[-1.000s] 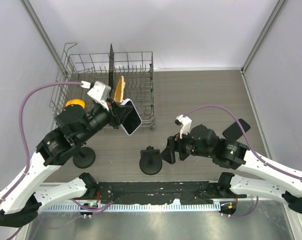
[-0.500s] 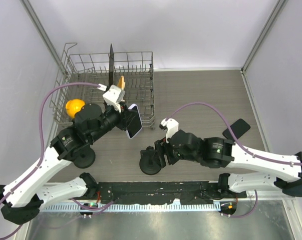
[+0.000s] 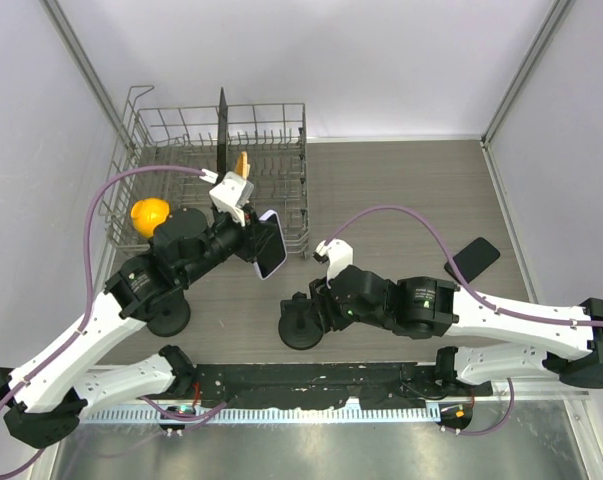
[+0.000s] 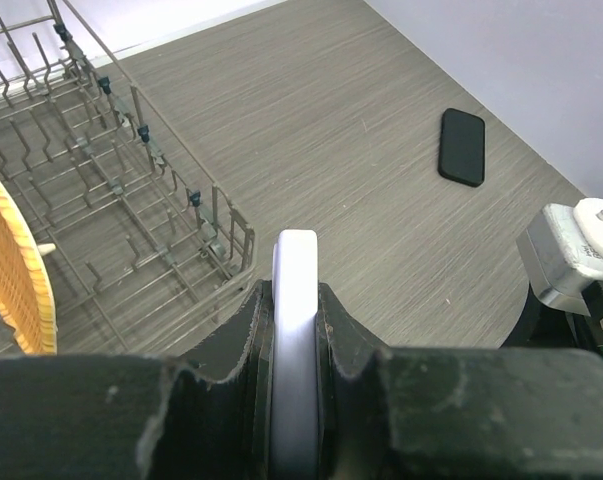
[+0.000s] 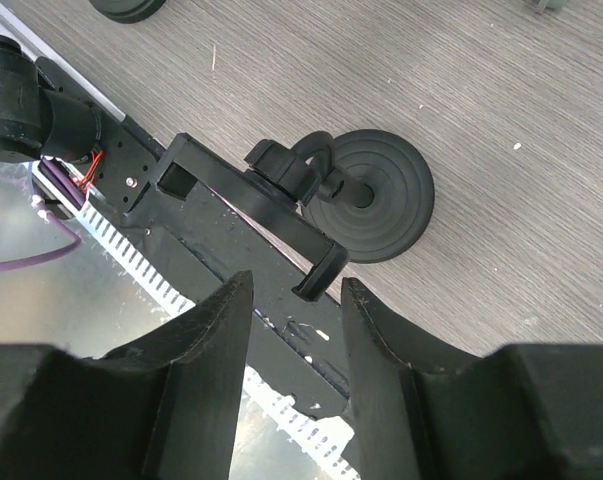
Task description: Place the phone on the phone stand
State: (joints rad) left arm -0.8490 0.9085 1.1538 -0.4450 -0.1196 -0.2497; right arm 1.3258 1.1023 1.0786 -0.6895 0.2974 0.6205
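My left gripper (image 3: 253,240) is shut on a phone (image 3: 270,248) with a pale case and dark screen, held on edge in the air in front of the dish rack. In the left wrist view the phone's pale edge (image 4: 296,300) stands between the fingers (image 4: 343,330). The black phone stand (image 3: 300,324), with a round base (image 5: 377,194) and a long clamp bar (image 5: 243,207), sits near the front edge. My right gripper (image 3: 317,307) is open just right of the stand. In the right wrist view the right gripper (image 5: 296,300) has the clamp bar's end hook between its fingertips, untouched.
A wire dish rack (image 3: 164,135) at the back left holds a wicker plate (image 4: 16,262) and an orange object (image 3: 147,213). A second round black stand base (image 3: 168,316) sits front left. A black phone (image 3: 472,259) lies on the table at right; the left wrist view also shows it (image 4: 462,147).
My right arm has moved left up to the phone stand. My left arm has carried the phone a little forward and to the right, away from the rack.
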